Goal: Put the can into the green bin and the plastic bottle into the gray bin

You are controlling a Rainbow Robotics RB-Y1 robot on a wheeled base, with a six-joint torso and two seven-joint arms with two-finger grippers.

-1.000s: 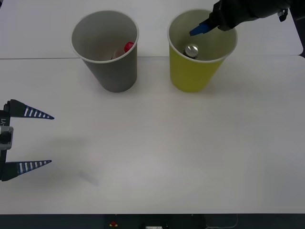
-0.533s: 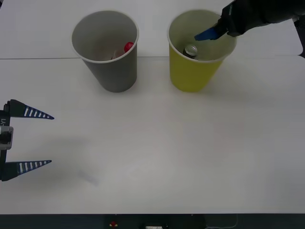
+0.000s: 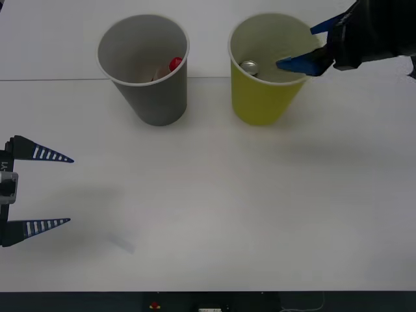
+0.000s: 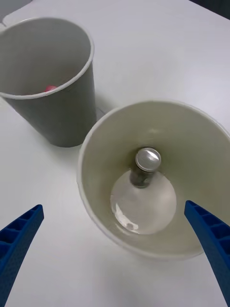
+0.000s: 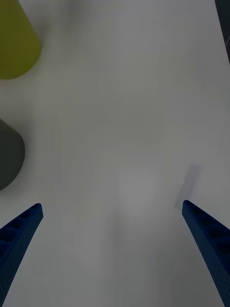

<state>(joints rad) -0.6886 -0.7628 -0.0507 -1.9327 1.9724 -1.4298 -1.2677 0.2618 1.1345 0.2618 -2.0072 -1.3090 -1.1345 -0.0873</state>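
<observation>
Two bins on counter (image 3: 214, 195), upper half of frame. Can (image 3: 249, 66) inside green bin (image 3: 265, 104), upright. Red cap, probably plastic bottle (image 3: 175, 64), inside gray bin (image 3: 156, 97). Right gripper (image 3: 311, 47) spread apart, empty, over green bin rim. Left gripper (image 3: 55, 190) spread apart, lower left.

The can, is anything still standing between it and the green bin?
No. The can already stands inside the green bin, on its bottom. The right gripper is open by the bin's rim, holding nothing, and the left gripper waits open near the table's edge.
</observation>
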